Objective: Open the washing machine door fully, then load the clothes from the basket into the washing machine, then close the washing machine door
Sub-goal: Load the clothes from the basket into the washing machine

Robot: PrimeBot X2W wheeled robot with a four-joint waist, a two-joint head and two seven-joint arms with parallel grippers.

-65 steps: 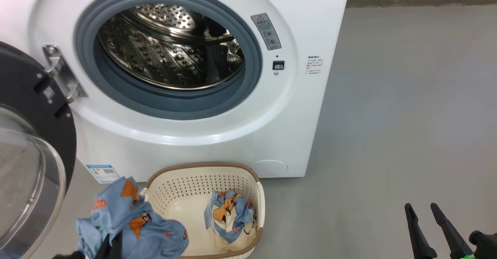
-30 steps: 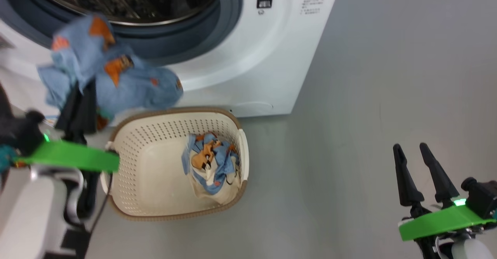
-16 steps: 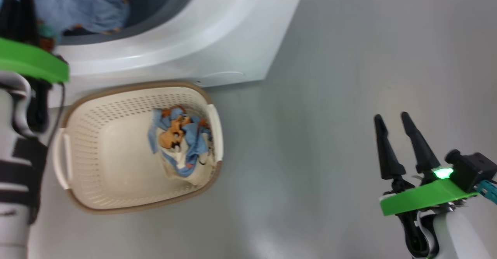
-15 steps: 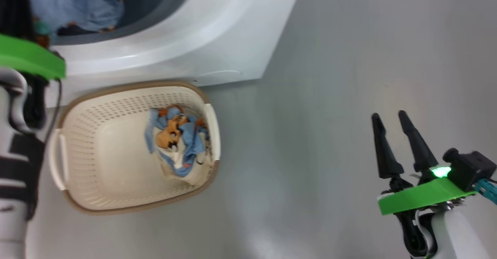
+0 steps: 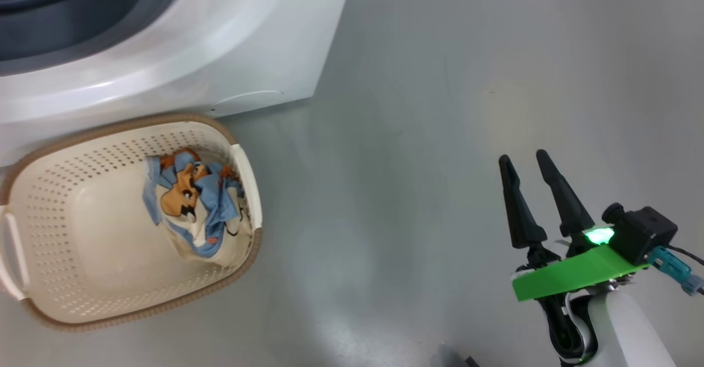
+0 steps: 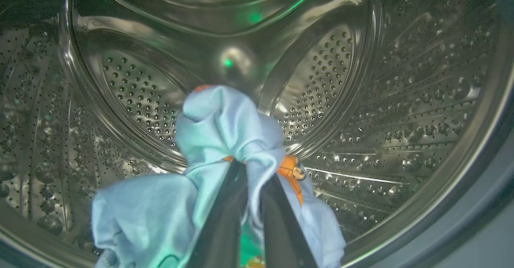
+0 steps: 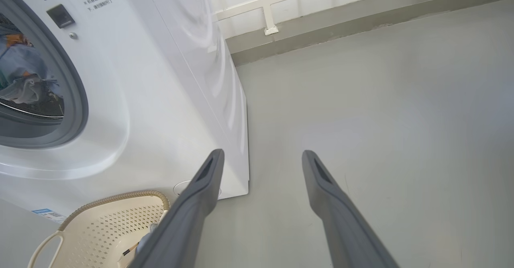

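**A:** The washing machine (image 5: 220,53) is seen with its opening unobstructed, so the door-opening step is judged done. One blue garment (image 6: 219,127) is held inside the steel drum (image 6: 401,111), pinched tight between the closed fingers of the left gripper (image 6: 252,171).

**B:** Has it been released?

**A:** Not yet. It seems to be held clear of the drum wall, though the lower folds are cut off at the frame edge.

**B:** And the basket (image 5: 137,120)?

**A:** It is set on the floor (image 5: 412,136) just near of the machine front, at the left. A second bundle (image 5: 190,204), blue and cream, is left against its right wall.

**B:** The right gripper (image 5: 522,158)?

**A:** It is spread wide and empty, well to the right. About half the loading is judged done. The release, one more fetch and the closing of the door are left.
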